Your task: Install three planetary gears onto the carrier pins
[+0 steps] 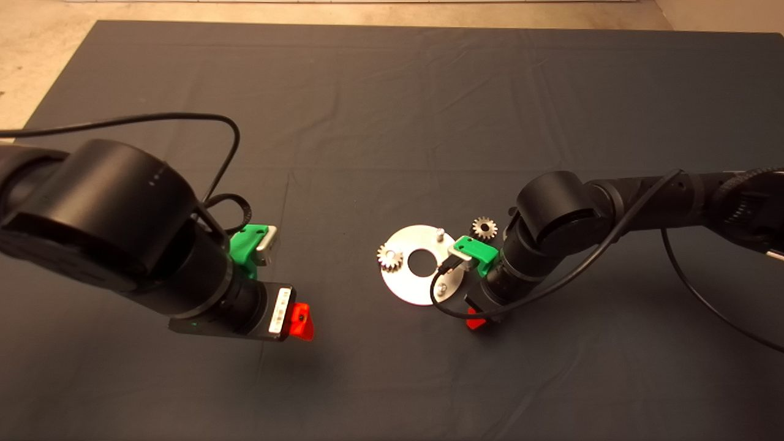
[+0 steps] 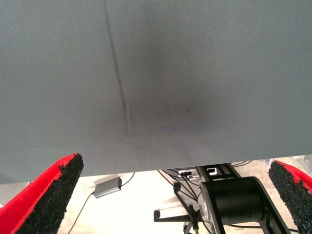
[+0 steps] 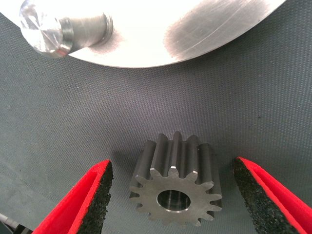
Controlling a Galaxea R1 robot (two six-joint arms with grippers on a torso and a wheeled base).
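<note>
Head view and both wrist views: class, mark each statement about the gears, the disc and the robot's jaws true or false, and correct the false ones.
1. A mounted gear already sits on a pin of the disc. True.
2. Every pin carries a gear. False: the bare pin has none.
3. The right jaws are shut on a gear. False: they stand open on either side of the near gear, which lies on the mat untouched.
4. The left jaws are open above bare mat, away from the disc. True.
5. A far gear lies on the mat beside the disc. True.
</note>
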